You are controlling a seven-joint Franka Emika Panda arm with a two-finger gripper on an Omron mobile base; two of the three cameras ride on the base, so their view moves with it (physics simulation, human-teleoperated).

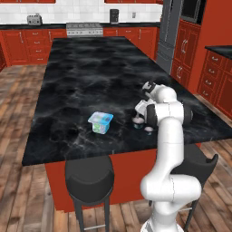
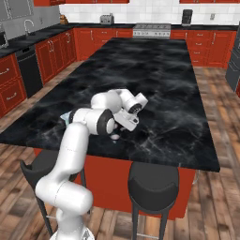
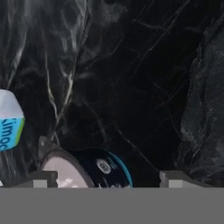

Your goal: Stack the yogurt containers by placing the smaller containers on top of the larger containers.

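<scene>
The two-finger gripper (image 3: 105,179) hung spread around a tiny round dark cup (image 3: 83,168), right of the square blue-topped white tub (image 1: 100,122).

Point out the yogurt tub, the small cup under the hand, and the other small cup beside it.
Yogurt tub (image 1: 100,119): left base view, light-blue top.
Small cup under the hand (image 1: 137,120): left base view, pale top.
Other small cup (image 1: 149,130): left base view, pale top, nearer the counter edge.

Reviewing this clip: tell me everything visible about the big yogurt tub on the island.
The yogurt tub is square-rimmed, with a light-blue foil-like top and white tapered sides bearing a green mark. It stands upright on the black marble counter near the front edge, left of the two small cups. Nothing touches it or rests on it; the gripper is over by the cups.
</scene>
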